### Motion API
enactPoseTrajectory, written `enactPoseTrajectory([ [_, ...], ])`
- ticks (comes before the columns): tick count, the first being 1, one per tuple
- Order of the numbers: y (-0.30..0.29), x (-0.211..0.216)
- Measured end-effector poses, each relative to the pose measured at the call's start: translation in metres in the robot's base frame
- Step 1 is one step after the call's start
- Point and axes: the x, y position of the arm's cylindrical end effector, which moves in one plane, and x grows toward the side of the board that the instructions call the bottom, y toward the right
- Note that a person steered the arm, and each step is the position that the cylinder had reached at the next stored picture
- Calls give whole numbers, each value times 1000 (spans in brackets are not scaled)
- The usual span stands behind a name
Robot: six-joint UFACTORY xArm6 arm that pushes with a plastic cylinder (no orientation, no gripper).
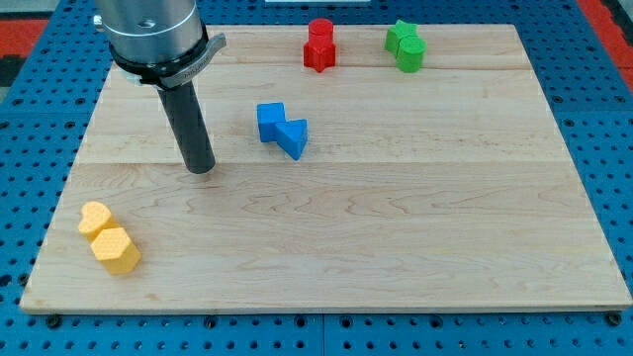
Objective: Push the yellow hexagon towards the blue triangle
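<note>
The yellow hexagon (117,249) lies near the board's bottom left corner, touching a yellow heart (95,218) just up and left of it. The blue triangle (294,137) sits above the board's middle, touching a blue cube (271,121) on its left. My tip (201,168) rests on the board left of the blue pair, up and to the right of the yellow blocks, apart from all of them.
A red star (318,54) with a red cylinder (320,32) behind it, and two touching green blocks (406,44), stand along the view's top edge. The wooden board (415,227) lies on a blue pegboard table (30,119).
</note>
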Motion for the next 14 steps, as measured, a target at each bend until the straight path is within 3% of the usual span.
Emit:
enactPoseTrajectory([
  [3,-15,-1],
  [4,-84,-13],
  [6,-157,44],
  [7,-154,79],
  [10,-90,121],
  [11,4,124],
  [12,53,115],
  [14,31,101],
])
